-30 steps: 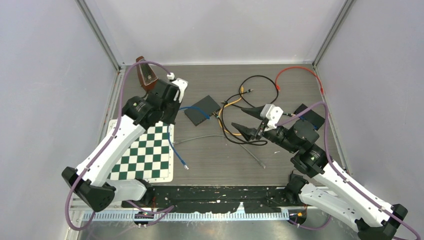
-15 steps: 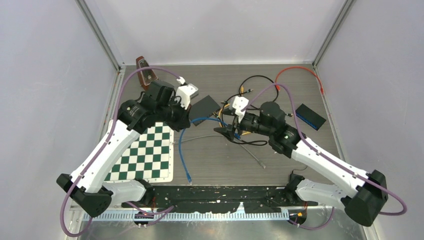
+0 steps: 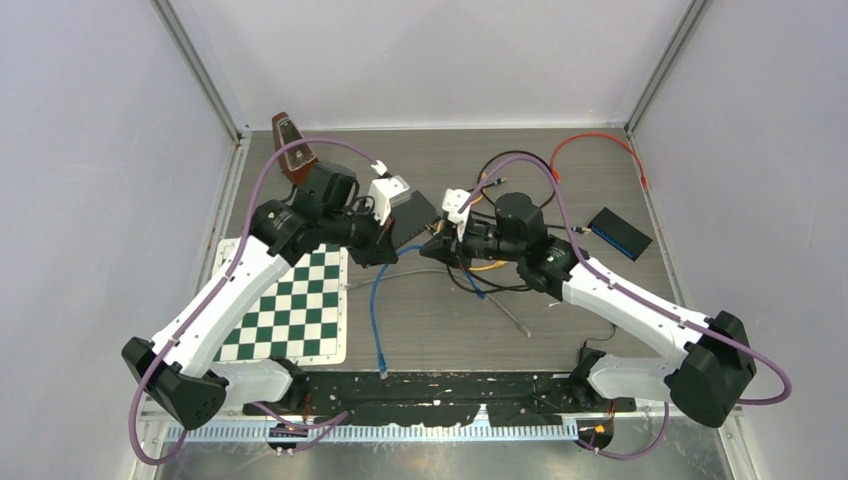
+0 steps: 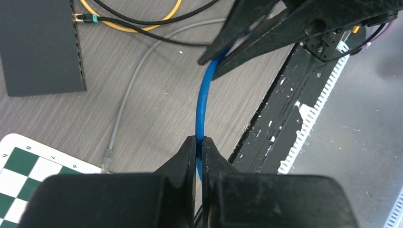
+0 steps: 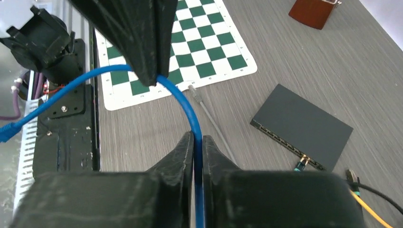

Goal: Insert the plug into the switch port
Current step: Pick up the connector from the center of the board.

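You're mid-regrasp: your left claw [image 4: 199, 142] and right claw [image 5: 198, 137] are both pinched tight on the blue cable [image 4: 203, 104], lifted off the bench [image 3: 450, 320]. Its plug [image 3: 381, 368] dangles at the near edge, well apart from the switch [image 5: 304, 123]. Next, work one grip toward that plug.

No readable text, label, brand or number appears anywhere except the chessboard's edge markings.
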Tool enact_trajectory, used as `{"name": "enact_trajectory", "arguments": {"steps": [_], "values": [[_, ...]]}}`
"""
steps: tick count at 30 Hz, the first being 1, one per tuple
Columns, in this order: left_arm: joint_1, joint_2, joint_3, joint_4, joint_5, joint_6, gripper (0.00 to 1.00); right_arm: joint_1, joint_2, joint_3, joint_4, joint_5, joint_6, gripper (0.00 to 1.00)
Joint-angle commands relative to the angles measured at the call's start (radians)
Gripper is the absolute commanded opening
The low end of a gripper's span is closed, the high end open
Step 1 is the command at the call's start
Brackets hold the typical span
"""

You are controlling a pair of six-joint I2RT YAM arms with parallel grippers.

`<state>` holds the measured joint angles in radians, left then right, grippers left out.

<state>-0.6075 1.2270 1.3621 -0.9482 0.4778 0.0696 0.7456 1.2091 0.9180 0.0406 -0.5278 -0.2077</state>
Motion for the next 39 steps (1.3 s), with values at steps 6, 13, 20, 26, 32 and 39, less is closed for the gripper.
{"name": "enact_trajectory", "arguments": {"steps": [6,13,20,26,32,39], "values": [[0.01,0.001,0.004,0.092,-0.036,-0.014,0.4,-0.06,-0.143,-0.002,-0.024,0.194,0.179,0.05],[0.014,-0.073,-0.084,0.2,-0.12,-0.089,0.46,-0.165,-0.251,0.006,-0.103,0.359,0.372,0.05],[0.014,-0.083,-0.118,0.206,-0.143,-0.091,0.51,-0.198,-0.258,0.063,-0.21,0.408,0.464,0.05],[0.026,-0.088,-0.144,0.207,-0.227,-0.093,0.51,-0.206,-0.272,0.055,-0.212,0.414,0.486,0.05],[0.04,-0.138,-0.197,0.268,-0.298,-0.075,0.53,-0.219,-0.286,0.051,-0.222,0.408,0.505,0.05],[0.046,-0.152,-0.217,0.283,-0.242,-0.073,0.55,-0.221,-0.348,0.019,-0.159,0.392,0.474,0.05]]}}
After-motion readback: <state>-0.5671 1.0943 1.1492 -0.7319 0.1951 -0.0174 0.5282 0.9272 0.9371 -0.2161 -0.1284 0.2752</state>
